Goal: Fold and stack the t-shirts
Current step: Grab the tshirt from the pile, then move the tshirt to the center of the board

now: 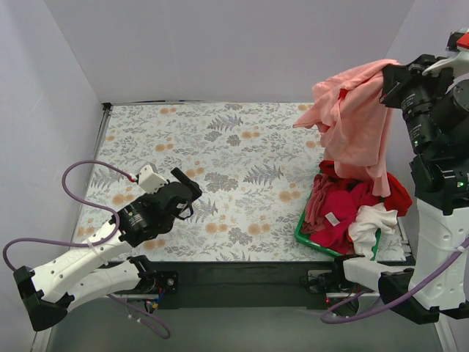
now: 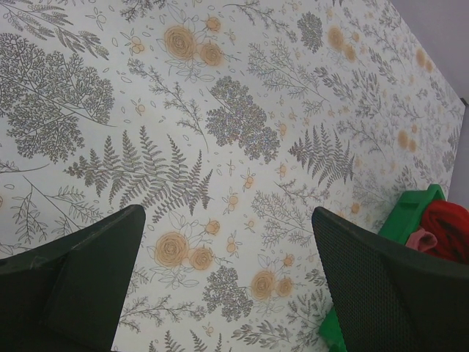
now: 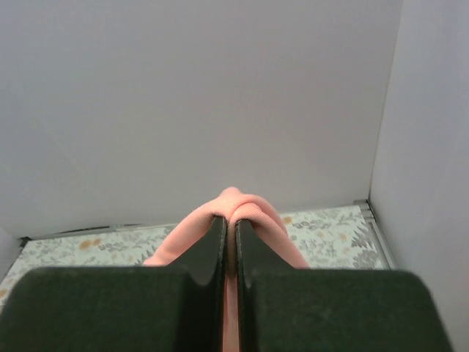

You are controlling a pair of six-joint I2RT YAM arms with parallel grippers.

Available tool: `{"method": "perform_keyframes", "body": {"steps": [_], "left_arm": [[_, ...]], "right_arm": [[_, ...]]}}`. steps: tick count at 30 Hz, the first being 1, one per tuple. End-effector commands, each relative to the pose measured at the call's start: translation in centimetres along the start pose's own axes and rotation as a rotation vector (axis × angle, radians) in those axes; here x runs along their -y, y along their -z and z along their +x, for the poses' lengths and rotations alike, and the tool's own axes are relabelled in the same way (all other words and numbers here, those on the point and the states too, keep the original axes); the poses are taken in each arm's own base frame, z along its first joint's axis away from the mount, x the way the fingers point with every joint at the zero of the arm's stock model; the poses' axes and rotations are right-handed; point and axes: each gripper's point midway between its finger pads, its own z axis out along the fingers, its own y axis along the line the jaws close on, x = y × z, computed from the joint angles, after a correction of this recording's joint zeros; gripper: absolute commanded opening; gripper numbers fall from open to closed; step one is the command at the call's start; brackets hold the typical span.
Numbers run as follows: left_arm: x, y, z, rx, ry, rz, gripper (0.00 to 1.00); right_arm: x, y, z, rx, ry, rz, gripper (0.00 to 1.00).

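The salmon-pink t-shirt (image 1: pixel 352 117) is pinched between the closed right jaws and hangs below them over the basket (image 1: pixel 302 233), where seemingly four more t-shirts (image 1: pixel 341 209) are heaped. The left jaws are spread wide, empty, above the surface (image 2: pixel 242 110).

Pink shirt (image 1: pixel 352 117) hangs bunched in the air at far right, top fold pinched in right gripper (image 3: pixel 229 224), lower end over the pile. Crumpled in green basket (image 1: pixel 311 238): red shirt (image 1: pixel 396 196), dusty pink shirt, magenta shirt (image 1: pixel 341 209), white shirt (image 1: pixel 370 220) draped over near rim.
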Motion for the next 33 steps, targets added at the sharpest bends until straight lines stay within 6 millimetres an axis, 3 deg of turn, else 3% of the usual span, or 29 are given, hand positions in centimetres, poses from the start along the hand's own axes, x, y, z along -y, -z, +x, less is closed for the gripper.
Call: {"method": "perform_keyframes", "body": {"steps": [1, 3, 6, 7, 9, 10, 13, 17, 21, 24, 26, 27, 29, 30, 31, 33], "left_arm": [[0.4, 0.1, -0.8, 0.027, 0.004, 0.005, 0.97], [0.5, 0.1, -0.9, 0.030, 0.006, 0.004, 0.97], [0.6, 0.1, -1.1, 0.039, 0.008, 0.002, 0.97], [0.6, 0.0, -1.1, 0.037, 0.009, 0.005, 0.98], [1.1, 0.0, -1.0, 0.030, -0.007, 0.022, 0.98], [1.2, 0.1, -0.8, 0.017, -0.014, 0.027, 0.97], [0.9, 0.1, -0.7, 0.014, -0.013, 0.003, 0.98], [0.4, 0.4, -1.1, 0.017, -0.002, -0.020, 0.98], [-0.4, 1.2, -1.2, -0.007, -0.004, -0.038, 0.98], [-1.5, 1.8, -1.7, -0.003, 0.010, -0.068, 0.98], [-2.1, 2.1, -1.8, -0.003, 0.017, -0.082, 0.98], [-2.5, 2.2, -1.7, -0.002, 0.027, -0.098, 0.98], [-3.0, 2.2, -1.5, -0.012, 0.024, -0.109, 0.98], [-3.1, 2.2, -1.4, -0.011, 0.037, -0.115, 0.98], [-3.2, 2.2, -1.4, -0.010, 0.039, -0.117, 0.98], [-3.1, 2.0, -1.3, -0.012, 0.044, -0.117, 0.98]], "right_arm": [[-2.3, 0.3, -5.8, 0.179, -0.028, -0.104, 0.01], [-2.8, -0.2, -6.2, 0.194, -0.035, -0.121, 0.01], [-5.3, -0.9, -6.4, 0.213, -0.035, -0.255, 0.01], [-7.6, -1.5, -5.0, 0.165, -0.029, -0.391, 0.01], [-9.9, -2.0, -4.3, 0.151, -0.034, -0.522, 0.01], [-12.0, -2.6, -2.8, 0.098, -0.033, -0.654, 0.01], [-14.9, -4.2, -1.0, 0.017, -0.060, -0.830, 0.01], [-18.0, -6.4, 1.3, -0.048, -0.097, -0.945, 0.01], [-22.9, -6.3, 4.1, -0.081, -0.085, -1.055, 0.01], [-25.2, -6.7, 7.0, -0.133, -0.076, -1.094, 0.01], [-25.1, -7.0, 9.3, -0.183, -0.064, -1.067, 0.01], [-24.7, -7.5, 13.1, -0.263, -0.054, -1.048, 0.01], [-23.5, -6.7, 15.0, -0.294, -0.023, -1.013, 0.01], [-22.2, -7.0, 19.2, -0.371, 0.008, -0.961, 0.01], [-21.5, -6.2, 19.5, -0.367, 0.030, -0.950, 0.01], [-19.0, -5.8, 23.8, -0.449, 0.084, -0.857, 0.01]]}}
